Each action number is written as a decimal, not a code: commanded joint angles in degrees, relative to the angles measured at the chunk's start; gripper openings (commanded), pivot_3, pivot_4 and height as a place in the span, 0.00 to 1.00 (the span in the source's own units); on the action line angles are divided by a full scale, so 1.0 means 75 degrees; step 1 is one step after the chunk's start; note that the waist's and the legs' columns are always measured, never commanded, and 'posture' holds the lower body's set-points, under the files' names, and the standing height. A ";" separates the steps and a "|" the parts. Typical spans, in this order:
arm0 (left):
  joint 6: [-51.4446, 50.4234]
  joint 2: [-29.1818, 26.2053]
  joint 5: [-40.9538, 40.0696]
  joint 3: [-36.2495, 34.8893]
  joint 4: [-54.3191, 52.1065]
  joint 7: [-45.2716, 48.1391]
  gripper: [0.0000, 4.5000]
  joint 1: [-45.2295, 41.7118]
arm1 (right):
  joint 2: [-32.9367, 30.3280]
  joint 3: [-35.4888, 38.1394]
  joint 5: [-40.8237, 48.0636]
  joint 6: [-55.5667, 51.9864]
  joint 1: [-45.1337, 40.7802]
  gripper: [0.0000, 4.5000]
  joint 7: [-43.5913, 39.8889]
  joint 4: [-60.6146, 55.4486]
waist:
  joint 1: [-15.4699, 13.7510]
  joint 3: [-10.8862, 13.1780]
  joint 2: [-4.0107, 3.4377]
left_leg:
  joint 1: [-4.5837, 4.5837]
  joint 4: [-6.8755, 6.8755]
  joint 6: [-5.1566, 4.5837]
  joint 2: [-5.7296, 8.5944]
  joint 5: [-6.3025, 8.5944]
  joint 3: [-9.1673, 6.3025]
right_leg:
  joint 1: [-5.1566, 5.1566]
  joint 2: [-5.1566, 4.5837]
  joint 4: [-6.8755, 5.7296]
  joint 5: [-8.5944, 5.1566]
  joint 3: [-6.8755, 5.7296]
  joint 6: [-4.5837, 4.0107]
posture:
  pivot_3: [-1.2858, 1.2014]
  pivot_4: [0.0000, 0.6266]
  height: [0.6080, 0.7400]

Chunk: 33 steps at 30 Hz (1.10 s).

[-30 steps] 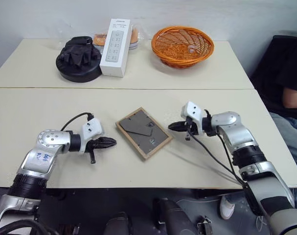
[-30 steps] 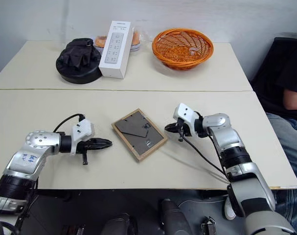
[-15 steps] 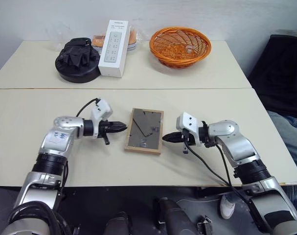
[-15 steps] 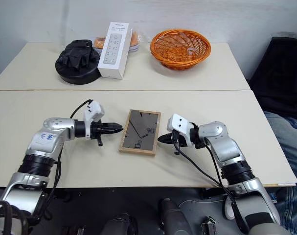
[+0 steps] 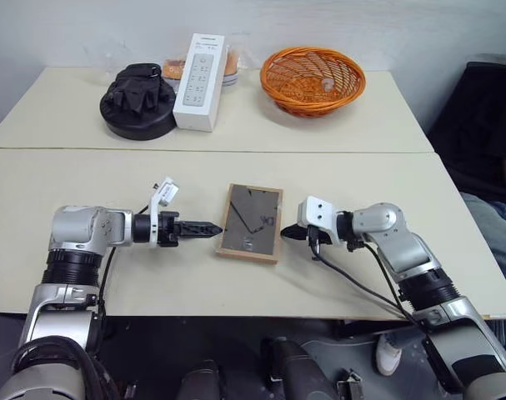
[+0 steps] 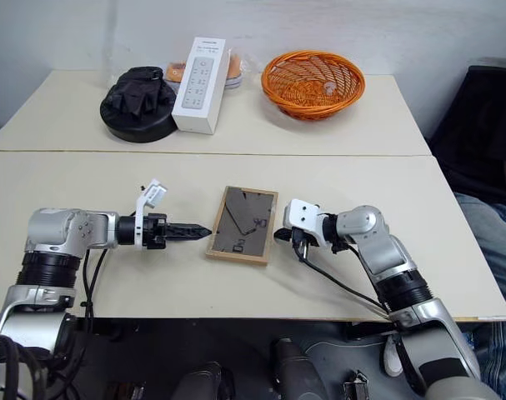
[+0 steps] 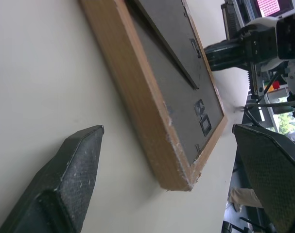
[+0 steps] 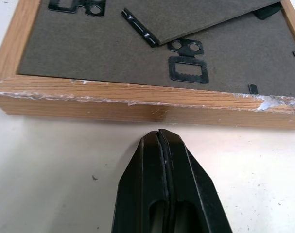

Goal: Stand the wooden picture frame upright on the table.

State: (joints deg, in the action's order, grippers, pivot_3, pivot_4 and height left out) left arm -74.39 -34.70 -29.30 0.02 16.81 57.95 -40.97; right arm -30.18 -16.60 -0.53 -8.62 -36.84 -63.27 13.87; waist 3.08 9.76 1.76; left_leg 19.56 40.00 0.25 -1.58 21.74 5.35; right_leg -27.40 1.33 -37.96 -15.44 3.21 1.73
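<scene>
While our left gripper (image 7: 166,160) gapes and our right gripper (image 8: 165,141) is pinched together, we'd grip the stiff, light wooden picture frame (image 5: 251,222) by its rim

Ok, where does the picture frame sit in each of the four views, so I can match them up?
Left eye: frame lies back-up at table centre, between the two grippers.
Right eye: same spot.
Left wrist: wooden edge and grey back run diagonally from the top.
Right wrist: long edge and back fill the upper half.
Shared landmark: the fold-out stand on the grey back.
</scene>
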 commanded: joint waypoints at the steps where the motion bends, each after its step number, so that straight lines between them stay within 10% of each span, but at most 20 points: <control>1: -0.0372 0.0541 -0.0010 0.0717 -0.0250 -0.0383 0.99 0.0164 | 0.0147 -0.0039 -0.0021 0.0135 -0.0143 0.00 0.0098 -0.0093 | -0.0020 -0.0017 -0.0016 | -0.0007 -0.0001 0.0002 0.0000 0.0000 0.0000 | 0.0007 0.0000 -0.0001 0.0000 0.0000 0.0000 | 0.52 0.24 1.00; 7: -0.0719 0.1450 -0.0183 0.0048 0.0024 -0.1129 0.99 -0.0257 | 0.0246 -0.0027 0.0000 0.0009 -0.0042 0.00 0.0131 -0.0259 | -0.0133 -0.0029 -0.0029 | -0.0032 -0.0001 -0.0002 0.0006 0.0002 0.0000 | 0.0033 -0.0004 0.0014 0.0000 0.0001 0.0000 | 0.52 0.24 1.00; 17: -0.1436 0.1289 -0.0797 -0.1148 -0.0471 -0.1395 0.39 -0.0441 | -0.0164 0.0351 0.0211 -0.0179 0.0121 0.00 0.0111 -0.0719 | -0.0083 -0.0028 -0.0028 | -0.0001 -0.0002 0.0013 0.0005 -0.0006 0.0002 | -0.0004 -0.0003 0.0000 0.0000 0.0002 0.0000 | 0.52 0.24 1.00; 23: -0.1754 0.1029 -0.1273 -0.1662 -0.1328 -0.1482 0.28 -0.0114 | -0.0932 0.1349 0.1843 -0.2348 0.0086 0.35 -0.0603 -0.1982 | -0.0013 -0.0025 -0.0028 | -0.0002 -0.0005 0.0016 0.0004 -0.0008 0.0000 | -0.0006 -0.0003 -0.0002 0.0000 0.0002 0.0000 | 0.52 0.24 1.00; 33: -0.1472 0.1243 -0.1637 -0.1440 -0.2541 -0.1686 0.28 0.0237 | 0.0589 0.1599 0.3289 -0.4762 -0.1060 1.00 0.0655 -0.2119 | -0.0007 -0.0025 -0.0029 | -0.0001 -0.0005 0.0024 0.0004 -0.0012 -0.0003 | -0.0007 -0.0002 -0.0004 -0.0003 0.0001 -0.0005 | 0.52 0.24 1.00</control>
State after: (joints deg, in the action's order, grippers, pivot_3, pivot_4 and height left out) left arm -86.39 -25.83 -38.91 -10.11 0.49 44.99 -37.86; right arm -26.60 -4.32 23.33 -44.21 -43.44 -59.68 -1.54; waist 3.03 9.57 1.54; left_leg 19.57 39.96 0.41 -1.55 21.65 5.32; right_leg -27.45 1.31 -37.97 -15.46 3.22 1.69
